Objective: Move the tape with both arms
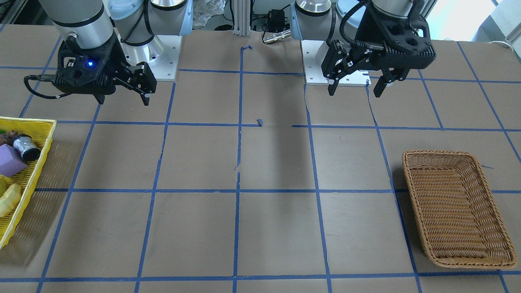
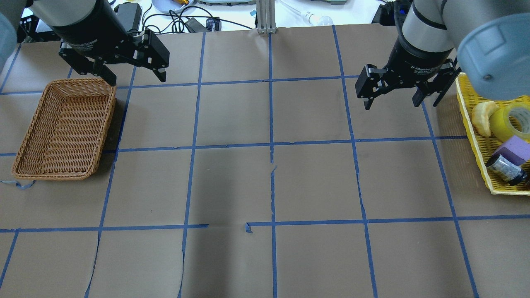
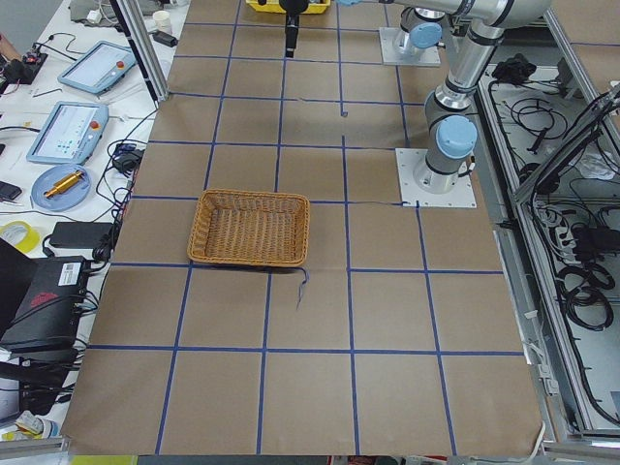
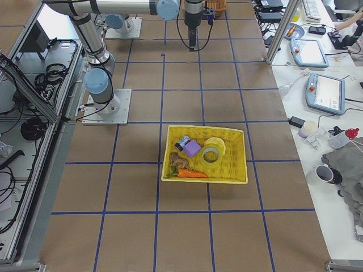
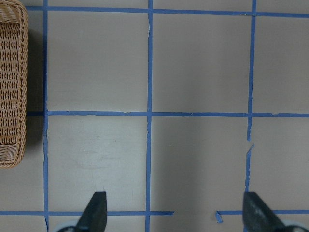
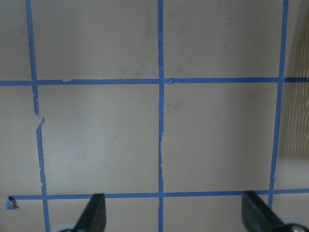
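From overhead, the tape (image 2: 511, 122) lies inside the yellow basket (image 2: 476, 151), on its side among other items with a purple block (image 2: 516, 149) just beside it. It is likely stocked there as the pickup point. The right gripper (image 2: 391, 103) hangs above the table near the yellow basket with its jaws spread and nothing between them, probably parked at a ready pose within reach. The left gripper (image 2: 136, 78) is well apart from the yellow basket, at the table's opposite end and likewise spread and empty. It hangs by the wicker basket (image 2: 105, 124), which looks like the drop-off point.

In the front-facing view, both pincers hang high and released, leaving the grid squares between them bare. I judge that stretch, away from the yellow basket, to be the hand-over zone. The tape itself falls outside this view.

The right-side view shows the roll near the yellow basket's middle, hole upward, so fingers could close across its rim.

The left wrist view shows two black fingertips (image 5: 95, 212) spread wide over the paper. The right wrist view shows the same, gripping nothing. No step of the transfer has begun.
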